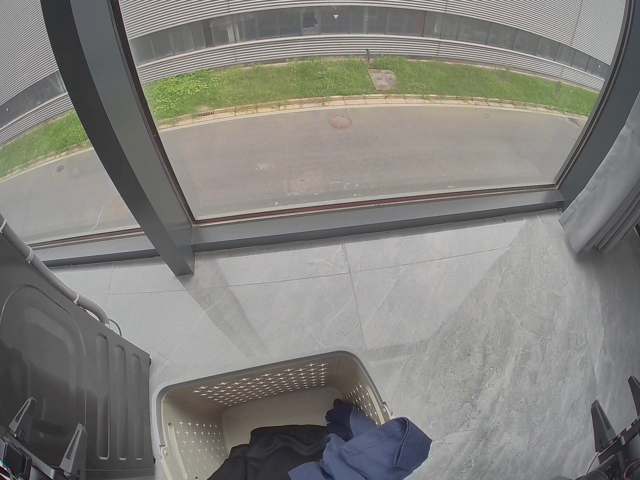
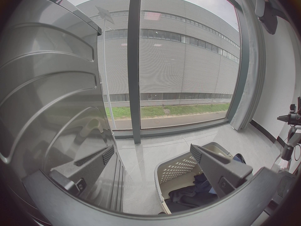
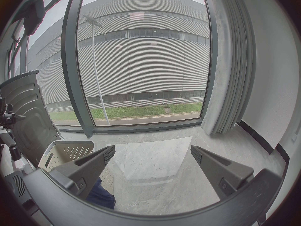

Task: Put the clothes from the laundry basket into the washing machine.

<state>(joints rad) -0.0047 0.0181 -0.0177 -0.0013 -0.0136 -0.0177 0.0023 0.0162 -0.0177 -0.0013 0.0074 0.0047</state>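
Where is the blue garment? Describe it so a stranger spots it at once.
Start at the big window; on the floor before it stands a cream basket. The blue garment hangs over its right rim, unlike the black garment lying inside.

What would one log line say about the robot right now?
clothes: black garment, blue garment in laundry basket | washing machine: robot's left | left jaws: open, empty | right jaws: open, empty

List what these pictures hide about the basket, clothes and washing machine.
- Head view: the laundry basket's near half, cut off by the bottom edge.
- Head view: clothes beneath the dark garment and blue garment, which cover them.
- All views: the washing machine's opening; a ribbed grey panel faces the cameras.
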